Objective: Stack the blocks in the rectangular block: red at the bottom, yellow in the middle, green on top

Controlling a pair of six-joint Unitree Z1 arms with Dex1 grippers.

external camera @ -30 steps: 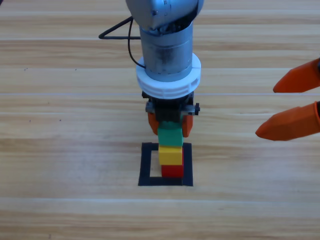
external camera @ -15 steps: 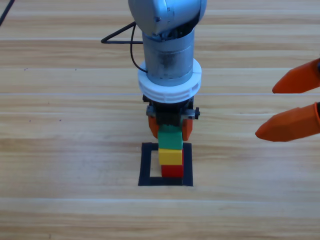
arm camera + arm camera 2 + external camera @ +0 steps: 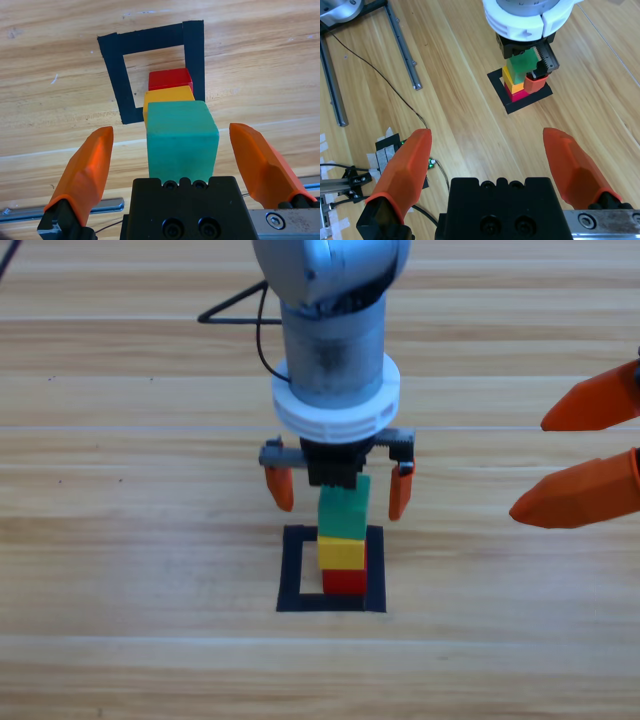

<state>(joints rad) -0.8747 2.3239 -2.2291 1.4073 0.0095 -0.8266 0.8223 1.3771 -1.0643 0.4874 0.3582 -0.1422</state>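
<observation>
Left gripper (image 3: 340, 490): your jaws are spread wide, clear of the green cube (image 3: 343, 513) between them.
Right gripper (image 3: 590, 455): parted, idle, well off to the side.
Stack: green on yellow cube (image 3: 341, 553) on red cube (image 3: 346, 581), below your left jaws, inside the tape square (image 3: 291, 570).

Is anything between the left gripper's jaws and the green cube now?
No. The left gripper is open, its jaws clear of the green cube on both sides. The cube sits atop the yellow cube and red cube.
</observation>
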